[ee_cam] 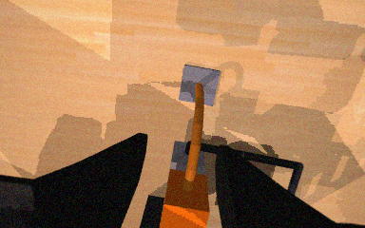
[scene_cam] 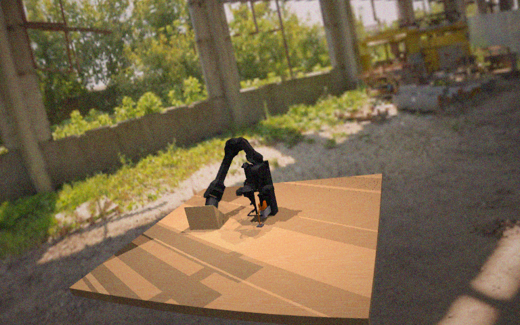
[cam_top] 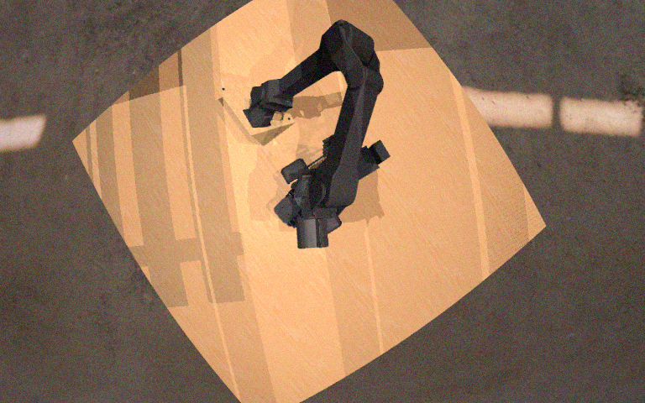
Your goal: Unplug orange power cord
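My gripper (ee_cam: 182, 148) is partly open, with nothing gripped. In the wrist view its black fingers stand on either side of the orange plug (ee_cam: 184, 217) (scene_cam: 263, 204), with a gap on each side; how deep they reach is unclear. The orange cord (ee_cam: 196, 133) (scene_cam: 258, 210) runs from the plug to a small grey plate (ee_cam: 190, 76) (scene_cam: 260, 225) on the table. The black power strip (scene_cam: 272, 197) stands upright beside the plug in the exterior view. In the top view the arm hides the plug and much of the strip (cam_top: 379, 152). The contact between plug and socket is hidden.
A thin black frame (ee_cam: 298, 177) stands beside the plug, close to the right finger. A tan block (scene_cam: 201, 217) stands by the arm's base. The wooden table (cam_top: 418, 199) (scene_cam: 326, 248) carries everything, and shadows cross it.
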